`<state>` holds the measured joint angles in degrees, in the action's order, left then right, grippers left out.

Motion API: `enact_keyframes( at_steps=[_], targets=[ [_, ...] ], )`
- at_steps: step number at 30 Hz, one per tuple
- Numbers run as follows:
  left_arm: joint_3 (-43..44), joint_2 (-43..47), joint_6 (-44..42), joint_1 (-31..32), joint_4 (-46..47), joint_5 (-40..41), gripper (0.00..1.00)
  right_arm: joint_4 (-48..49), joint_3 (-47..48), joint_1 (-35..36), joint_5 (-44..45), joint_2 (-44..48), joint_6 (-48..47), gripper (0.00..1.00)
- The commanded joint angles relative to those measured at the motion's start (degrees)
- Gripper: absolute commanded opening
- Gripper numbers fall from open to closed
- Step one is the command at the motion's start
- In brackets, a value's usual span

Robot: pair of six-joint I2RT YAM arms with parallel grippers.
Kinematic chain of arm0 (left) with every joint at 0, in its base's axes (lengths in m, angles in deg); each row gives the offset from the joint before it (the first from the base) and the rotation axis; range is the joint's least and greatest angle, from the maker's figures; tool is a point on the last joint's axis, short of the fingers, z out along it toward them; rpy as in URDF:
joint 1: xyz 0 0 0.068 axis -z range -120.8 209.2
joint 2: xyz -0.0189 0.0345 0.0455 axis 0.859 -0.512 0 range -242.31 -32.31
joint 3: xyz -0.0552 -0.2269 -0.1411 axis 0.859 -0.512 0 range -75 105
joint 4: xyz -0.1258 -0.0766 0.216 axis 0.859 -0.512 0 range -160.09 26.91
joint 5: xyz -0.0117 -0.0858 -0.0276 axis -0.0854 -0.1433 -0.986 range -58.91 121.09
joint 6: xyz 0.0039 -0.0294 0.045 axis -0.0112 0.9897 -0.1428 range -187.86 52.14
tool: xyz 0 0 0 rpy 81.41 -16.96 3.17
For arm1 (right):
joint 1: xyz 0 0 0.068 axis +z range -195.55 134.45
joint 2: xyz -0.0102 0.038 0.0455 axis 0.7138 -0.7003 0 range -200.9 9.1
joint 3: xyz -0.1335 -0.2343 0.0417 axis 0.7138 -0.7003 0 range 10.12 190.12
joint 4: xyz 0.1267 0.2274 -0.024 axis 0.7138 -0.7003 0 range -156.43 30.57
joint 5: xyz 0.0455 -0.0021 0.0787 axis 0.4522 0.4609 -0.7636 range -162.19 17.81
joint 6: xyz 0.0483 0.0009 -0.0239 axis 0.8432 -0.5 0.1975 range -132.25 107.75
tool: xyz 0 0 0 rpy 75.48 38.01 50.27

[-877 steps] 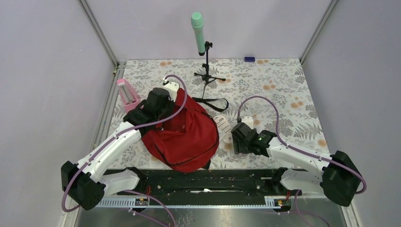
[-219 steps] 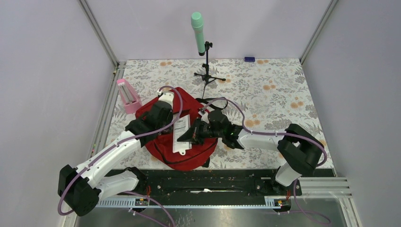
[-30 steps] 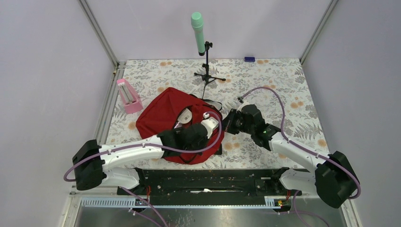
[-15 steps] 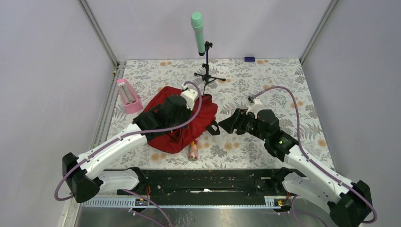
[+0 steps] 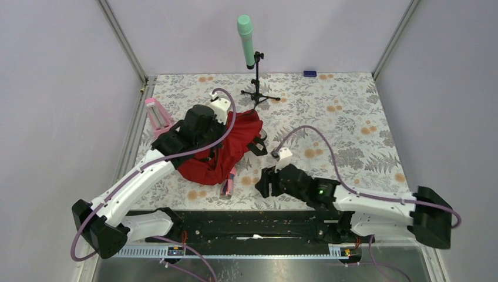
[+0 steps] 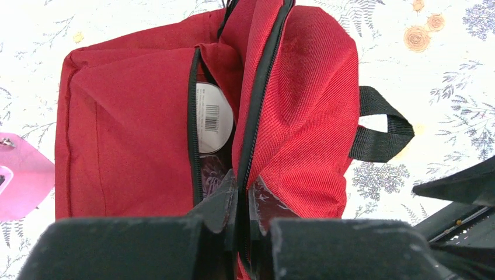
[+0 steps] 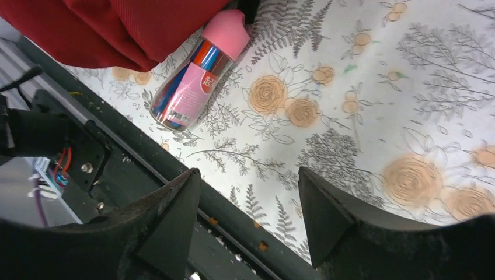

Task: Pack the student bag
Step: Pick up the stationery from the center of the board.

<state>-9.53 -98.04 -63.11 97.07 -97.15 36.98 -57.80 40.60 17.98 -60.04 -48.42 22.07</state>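
Fabric of the student bag (image 5: 238, 144) sits pinched between the fingers (image 6: 219, 201) of the left gripper (image 6: 241, 188), which we see pressed together on the red cloth just beside a black zipper (image 6: 260, 105). The bag lies bunched on the left half of the floral tablecloth (image 5: 352, 117), under the left arm (image 5: 141, 176), with a pink stand (image 5: 156, 114) just beside it at the far left. From the left wrist we look into an unzipped opening of the bag, where a white item with a barcode (image 6: 213, 119) shows; we cannot tell what it is. A black strap loop (image 6: 382, 131) sticks out from the bag's side.

The right gripper (image 7: 248, 224) hovers over the cloth near the table's front edge, its fingers spread wide with nothing between them. Ahead of it we see a clear tube of coloured pens (image 7: 195, 79) lying on its side. Its pink cap is up against the bag's red fabric, and its other end points toward the black rail (image 7: 76, 146) at the near edge. Tube and right gripper are apart.

At the back a green microphone (image 5: 245, 38) stands on a small black tripod (image 5: 258, 94), and a small blue object (image 5: 309, 73) lies at the far edge, well apart from the bag.
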Motion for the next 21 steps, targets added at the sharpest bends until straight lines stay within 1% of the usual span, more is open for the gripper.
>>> enact_keyframes(
  at_steps=[1,4,8,13,18,21],
  targets=[
    [-0.84,4.02,-0.84,-2.37,8.90,0.88,0.00,11.94,5.23,7.32,12.66,-10.13,0.42,0.69],
    [-2.38,5.26,-1.24,-3.61,10.30,1.83,0.00,14.86,10.45,11.04,13.04,-18.77,-1.64,0.71],
    [-3.11,5.85,-0.70,-5.60,10.80,0.57,0.00,16.24,16.17,12.01,9.71,-27.73,-1.92,0.73],
    [-3.30,6.46,-0.36,-6.51,11.04,-0.01,0.00,11.31,22.10,12.00,11.35,-36.04,-2.62,0.75],
    [-3.49,7.02,-0.36,-7.23,11.21,-0.52,0.00,5.68,27.09,12.02,14.61,-41.44,-4.18,0.76],
    [-3.51,7.02,-0.44,-7.45,11.17,-0.53,0.00,1.46,28.99,12.02,17.23,-43.14,-4.64,0.76]
  ],
)
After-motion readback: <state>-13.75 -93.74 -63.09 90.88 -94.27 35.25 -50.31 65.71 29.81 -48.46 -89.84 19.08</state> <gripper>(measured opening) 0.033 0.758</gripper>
